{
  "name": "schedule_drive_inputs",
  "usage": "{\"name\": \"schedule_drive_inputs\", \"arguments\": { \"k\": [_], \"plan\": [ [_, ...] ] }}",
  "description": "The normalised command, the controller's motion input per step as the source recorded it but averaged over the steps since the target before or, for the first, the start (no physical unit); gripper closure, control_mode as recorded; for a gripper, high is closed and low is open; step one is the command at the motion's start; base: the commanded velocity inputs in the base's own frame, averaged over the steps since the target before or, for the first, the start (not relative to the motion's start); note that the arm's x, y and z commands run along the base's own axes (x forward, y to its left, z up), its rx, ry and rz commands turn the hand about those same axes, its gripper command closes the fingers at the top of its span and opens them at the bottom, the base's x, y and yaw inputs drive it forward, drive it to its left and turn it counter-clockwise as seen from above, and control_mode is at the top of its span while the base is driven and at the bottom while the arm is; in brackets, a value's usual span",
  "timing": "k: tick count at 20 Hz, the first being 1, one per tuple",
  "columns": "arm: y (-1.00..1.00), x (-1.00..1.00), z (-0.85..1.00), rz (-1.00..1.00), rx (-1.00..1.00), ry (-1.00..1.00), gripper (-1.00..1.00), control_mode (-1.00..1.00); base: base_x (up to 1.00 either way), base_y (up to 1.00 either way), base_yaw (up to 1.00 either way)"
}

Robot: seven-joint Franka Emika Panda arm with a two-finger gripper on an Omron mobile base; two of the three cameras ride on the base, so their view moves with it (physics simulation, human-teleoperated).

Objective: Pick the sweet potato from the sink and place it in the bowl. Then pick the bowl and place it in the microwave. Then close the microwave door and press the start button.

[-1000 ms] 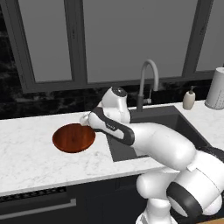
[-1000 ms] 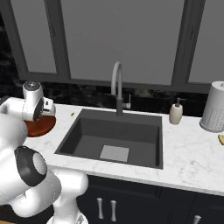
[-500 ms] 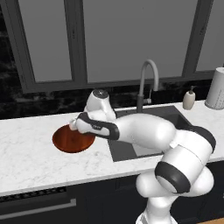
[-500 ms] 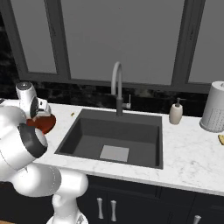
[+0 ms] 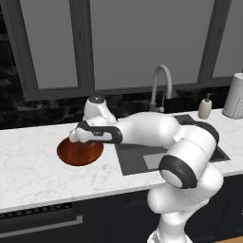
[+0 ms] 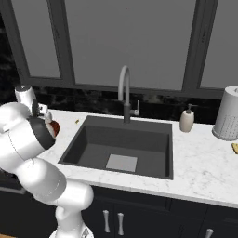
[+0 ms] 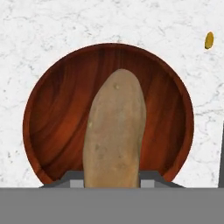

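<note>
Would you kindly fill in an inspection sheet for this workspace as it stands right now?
Surface: white marble counter.
Job's things: sweet potato held over the brown bowl, which sits on the counter left of the sink; the sink basin has nothing in it.
Clutter: soap bottle, white canister, small yellow bit on the counter.
Gripper: gripper above the bowl, shut on the sweet potato.
Cables: nothing seen.
Surroundings: faucet, grey-framed windows, dark cabinets below.
</note>
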Motion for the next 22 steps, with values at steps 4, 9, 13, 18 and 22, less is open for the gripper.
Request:
{"name": "schedule_drive_inputs", "arguments": {
  "k": [4,9,13,18,22],
  "plan": [
    [0.06,0.13,-0.44,0.00,0.00,0.03,1.00,-1.00,0.00,0.00,0.00],
    [0.04,0.12,-0.46,0.00,0.00,0.01,1.00,-1.00,0.00,0.00,0.00],
    [0.09,0.13,-0.34,0.00,0.00,0.03,1.00,-1.00,0.00,0.00,0.00],
    [0.13,0.01,-0.23,0.00,0.00,0.05,1.00,-1.00,0.00,0.00,0.00],
    [0.13,0.03,-0.22,0.00,0.00,0.06,1.00,-1.00,0.00,0.00,0.00]
  ]
}}
